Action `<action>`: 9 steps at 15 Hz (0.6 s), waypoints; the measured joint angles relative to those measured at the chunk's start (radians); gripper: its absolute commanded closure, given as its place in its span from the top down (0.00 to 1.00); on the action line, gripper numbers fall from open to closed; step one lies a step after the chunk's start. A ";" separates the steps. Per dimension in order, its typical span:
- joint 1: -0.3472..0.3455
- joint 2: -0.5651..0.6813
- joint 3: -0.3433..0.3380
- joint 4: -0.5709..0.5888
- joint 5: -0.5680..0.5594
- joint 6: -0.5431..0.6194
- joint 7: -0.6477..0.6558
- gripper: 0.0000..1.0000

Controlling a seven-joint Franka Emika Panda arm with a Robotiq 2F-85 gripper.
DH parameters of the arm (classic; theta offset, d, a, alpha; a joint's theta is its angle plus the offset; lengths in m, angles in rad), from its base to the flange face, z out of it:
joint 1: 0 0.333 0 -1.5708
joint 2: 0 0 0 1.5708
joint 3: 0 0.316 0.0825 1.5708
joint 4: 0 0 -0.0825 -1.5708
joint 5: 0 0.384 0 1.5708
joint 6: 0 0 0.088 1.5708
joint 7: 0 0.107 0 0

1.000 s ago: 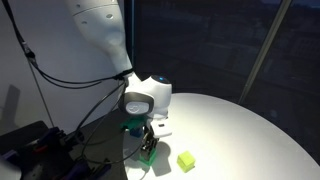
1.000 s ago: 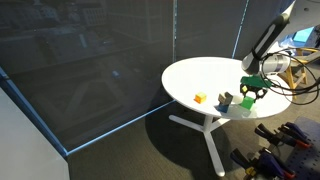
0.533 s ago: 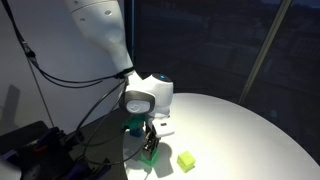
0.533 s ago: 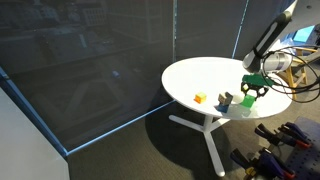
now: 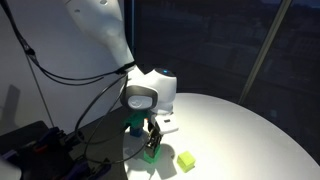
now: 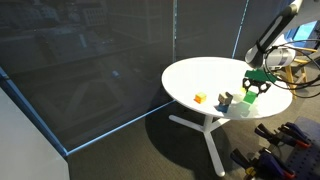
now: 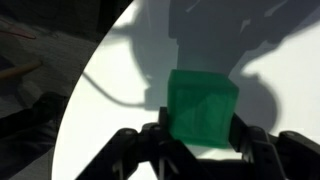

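Green block (image 7: 203, 108) is clamped in the end effector (image 7: 200, 140). Jaws narrow, one finger (image 7: 152, 135) pressed on its left face and the other on its right, so it is pinched square across two opposite sides. The grip is centred, but the block hangs tilted. In both exterior views the green block (image 5: 152, 151) hangs under the wrist near the bench edge. It looks well clear of the surface.

Left to right in an exterior view: orange block (image 6: 200, 98) well away from the end effector (image 6: 253, 92), then a dark block (image 6: 224, 101) nearer to it. The orange block lies loose on the bench and the dark one sits on a blue block, apart from each other. In an exterior view a lime block (image 5: 186, 160) lies near the end effector (image 5: 150, 147), to its right, untouched.

Bench (image 6: 200, 75): round, white, matte, on a single pedestal with splayed feet. Room: dark glass wall (image 6: 90, 60) behind, grey floor (image 6: 120, 150), black cables (image 5: 60, 75) trailing beside the arm.
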 measured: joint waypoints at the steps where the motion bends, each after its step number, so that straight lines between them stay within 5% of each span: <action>1: 0.000 -0.009 -0.004 0.000 -0.003 -0.011 -0.005 0.31; 9: 0.000 -0.094 -0.031 0.000 -0.048 -0.107 -0.026 0.31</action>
